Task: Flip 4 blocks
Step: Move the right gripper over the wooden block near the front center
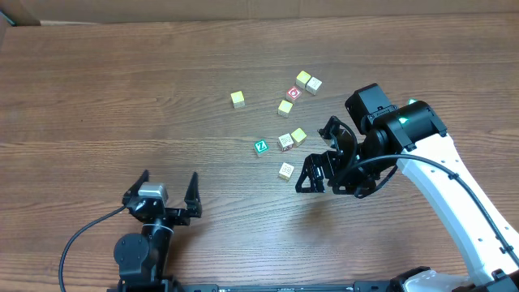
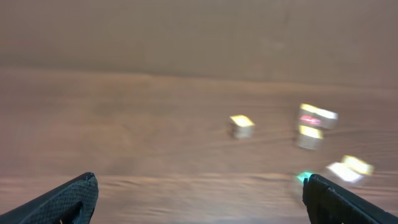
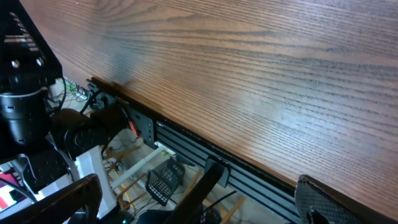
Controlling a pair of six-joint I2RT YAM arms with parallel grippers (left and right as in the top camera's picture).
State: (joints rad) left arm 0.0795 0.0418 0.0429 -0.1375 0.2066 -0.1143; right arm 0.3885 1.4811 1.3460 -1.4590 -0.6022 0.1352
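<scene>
Looking down from overhead, finds the blocks (image 1: 285,107) scattered loose right of centre on the brown wood-grain table (image 1: 97,81): small sharp-edged wooden cubes, cream or yellow on top, some with faint printed pictures, mixed with a red-faced cube (image 1: 293,93) and a green cube (image 1: 261,147). Finds the right gripper (image 1: 316,156) spread wide and empty just beside the nearest pale block (image 1: 286,169), apparently not touching it, and the left gripper (image 1: 169,175) equally wide and empty, well apart from every cube, near the front edge. Judges the flipping not visibly begun: nothing held, nothing tilted, all four turns seemingly left to do. Moving to the left wrist, shows matte black fingers (image 2: 68,199) parted over bare board, with the blocks only as blurred pale shapes far ahead. Moving to the right wrist, shows glossy grained table, its front edge, cabling (image 3: 161,180) beneath, and parted dark fingers at the lower corners; no block in sight.
</scene>
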